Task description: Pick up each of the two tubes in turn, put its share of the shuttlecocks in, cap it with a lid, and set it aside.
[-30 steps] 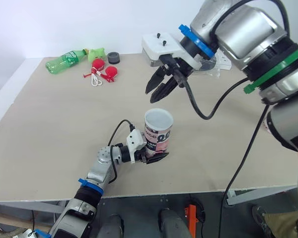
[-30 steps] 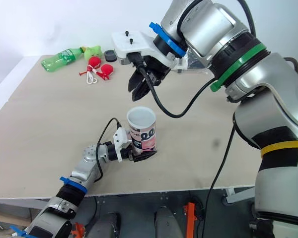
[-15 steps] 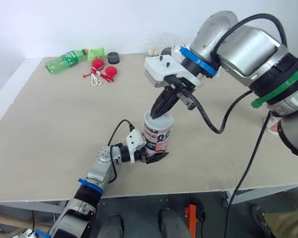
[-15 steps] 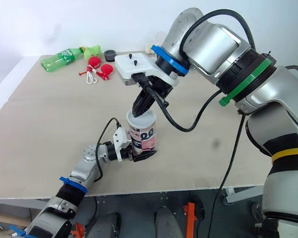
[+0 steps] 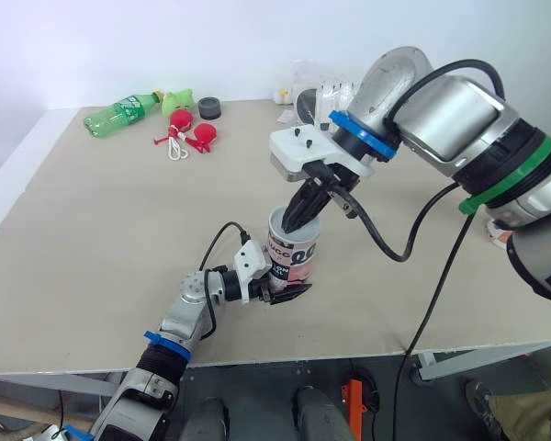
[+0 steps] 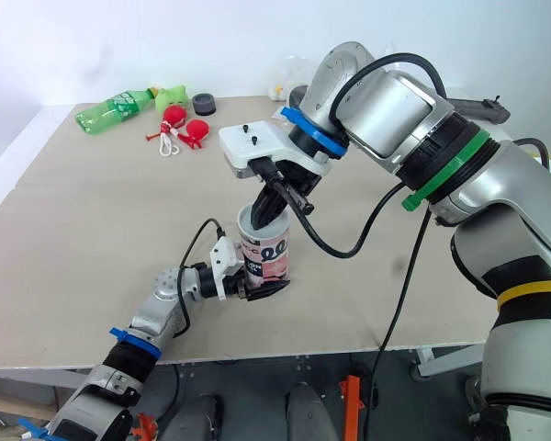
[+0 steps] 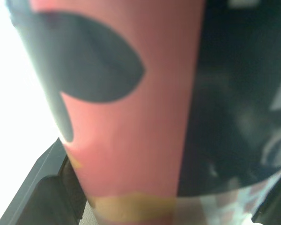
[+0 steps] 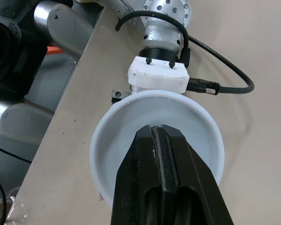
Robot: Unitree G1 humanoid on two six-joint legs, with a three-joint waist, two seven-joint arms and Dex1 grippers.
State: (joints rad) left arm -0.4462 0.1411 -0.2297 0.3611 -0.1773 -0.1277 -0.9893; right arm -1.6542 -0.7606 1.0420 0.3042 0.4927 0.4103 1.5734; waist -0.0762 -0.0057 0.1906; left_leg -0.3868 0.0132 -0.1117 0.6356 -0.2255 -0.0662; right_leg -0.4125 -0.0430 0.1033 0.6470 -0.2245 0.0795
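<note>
Tube [image 5: 292, 261] pink, black, white print; bottle [image 5: 120, 111] green; table [image 5: 92, 211] beige.

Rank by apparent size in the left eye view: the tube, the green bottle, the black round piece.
1. The tube, largest, though nearest the camera, which helps.
2. The green bottle, lying far back.
3. The black round piece, clearly smallest.

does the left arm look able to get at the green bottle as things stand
Probably not. The left tool is shut on the tube near the front edge, with the right tool dipped in its mouth; the green bottle lies far off at the back left corner.
</note>
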